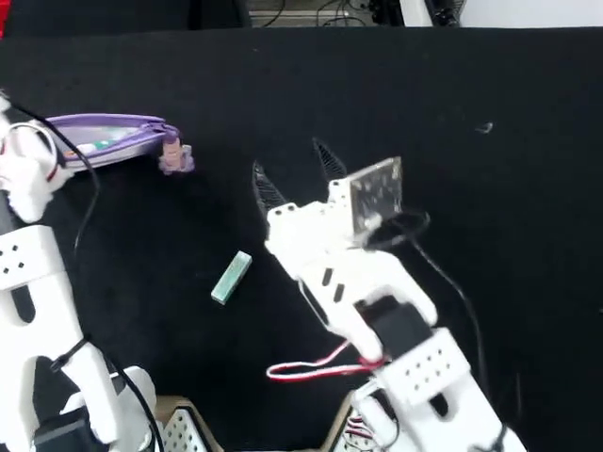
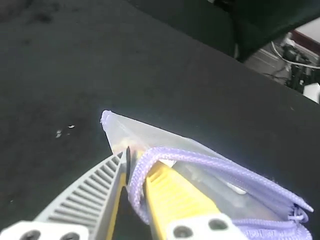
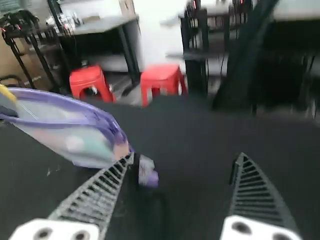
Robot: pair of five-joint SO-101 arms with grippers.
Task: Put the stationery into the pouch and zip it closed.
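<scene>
Left jaws pinch the pouch (image 2: 200, 150), one end cut off.

The pouch (image 1: 108, 139) is at the left side of the table (image 1: 471, 94), in the left gripper (image 2: 135, 167). Right of it, mid-table, is the right gripper (image 1: 292, 174); the stationery block (image 1: 231, 277) lies nearer the arm bases, between both arms

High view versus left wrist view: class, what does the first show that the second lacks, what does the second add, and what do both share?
High view, not the wrist: the green stationery piece lying loose and the right gripper, open, apart from it. Left wrist view, not the high: the left gripper seen shut on the pouch at its purple edge. Both: that pouch and the black table.
</scene>
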